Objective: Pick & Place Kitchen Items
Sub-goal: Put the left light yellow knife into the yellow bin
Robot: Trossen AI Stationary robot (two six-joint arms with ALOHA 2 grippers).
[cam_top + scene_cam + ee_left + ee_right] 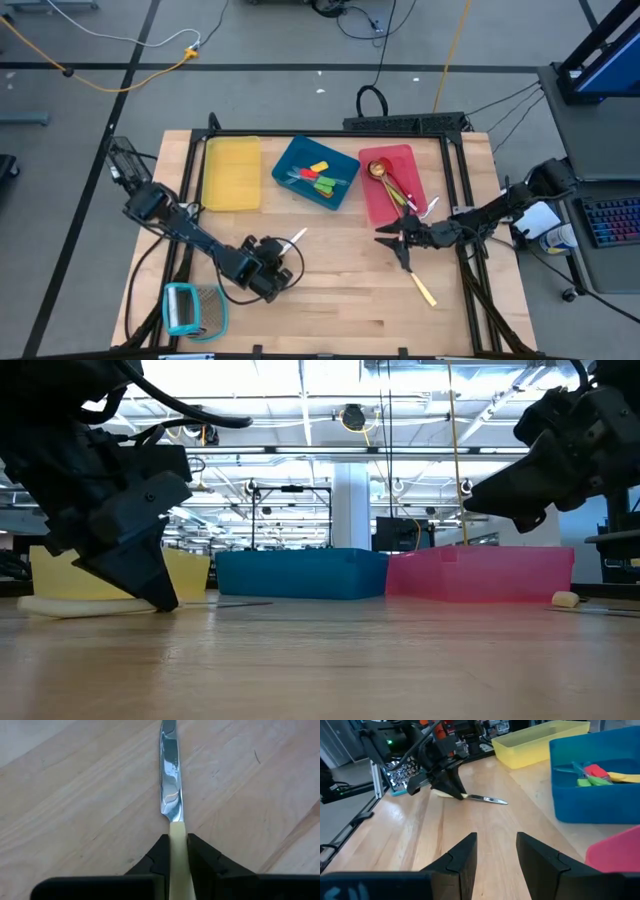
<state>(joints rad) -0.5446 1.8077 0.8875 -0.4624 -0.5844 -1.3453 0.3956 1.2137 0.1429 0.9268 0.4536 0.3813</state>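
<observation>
Knife [170, 795] lies flat on the desk [340, 300], near its middle, with the left tool [174, 851] clamped on the cream handle just behind the blade. The blade points away from the tool, toward the blue tray [316, 172]. In the low view the left tool's tips sit at desk level, so the knife does not appear lifted yet.

Handling, as judged: the knife looks light, stiff and slim, with a polished blade that would slip under the pads. The handle is the right place to hold, and the present grip near the blade end should keep it from tipping. A thin item lying flat gives little to bite on, so the hold may be shallow.

The right tool [495, 852] hovers over the desk in front of the red tray [392, 185], fingers apart and holding nothing. A second cream-handled knife [424, 289] lies on the desk just beyond it.

The blue tray holds green, red and yellow items [320, 177]. The red tray holds a brass spoon [376, 169] and other slim pieces. The yellow tray [231, 173] appears bare.

Not made out: most of the handle, hidden between the left fingers; the individual pieces in the red tray, which overlap; tray contents in the low view, screened by the walls.
</observation>
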